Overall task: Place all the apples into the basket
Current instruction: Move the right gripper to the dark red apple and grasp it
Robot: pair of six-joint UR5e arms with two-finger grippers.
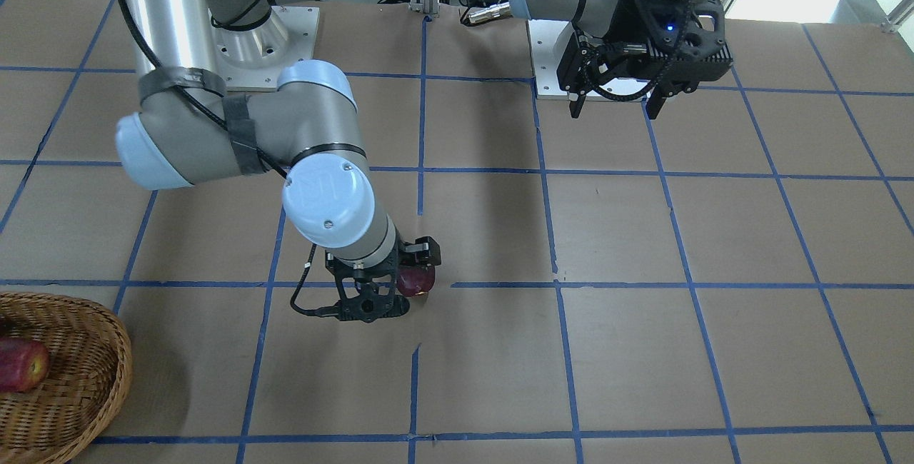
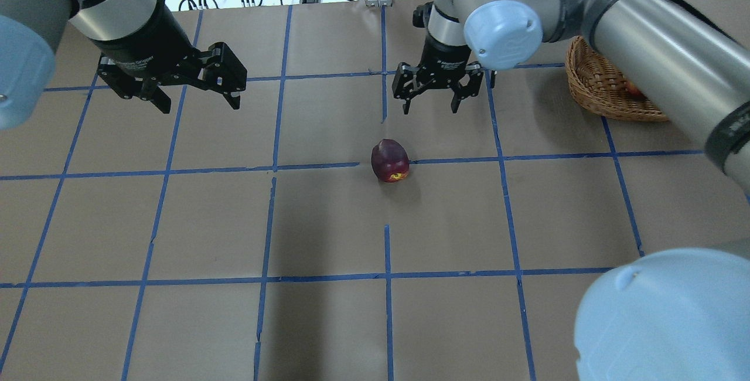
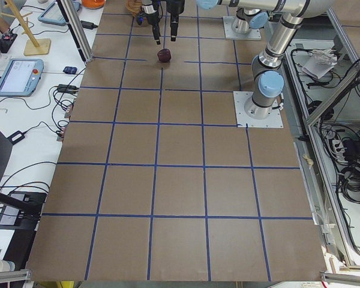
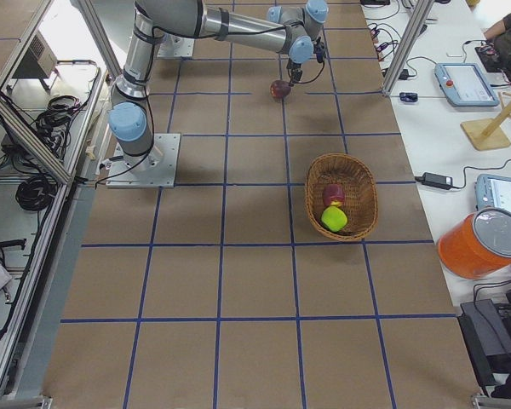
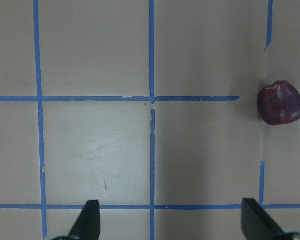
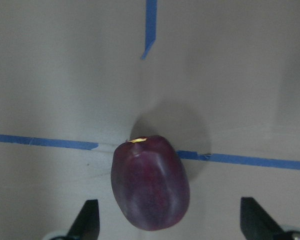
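Observation:
The dark maroon apple lies on the table near its middle, on a blue tape line. My right gripper is open and hovers just above it without touching. In the right wrist view the apple fills about half the space between the spread fingers. My left gripper is open and empty, well to the apple's left; the apple shows at the right edge of the left wrist view. The wicker basket holds the red apple and the yellow-green apple.
The basket stands at the table's far right in the overhead view, partly behind my right arm. Brown paper with a blue tape grid covers the table. The arm bases are at the robot's edge.

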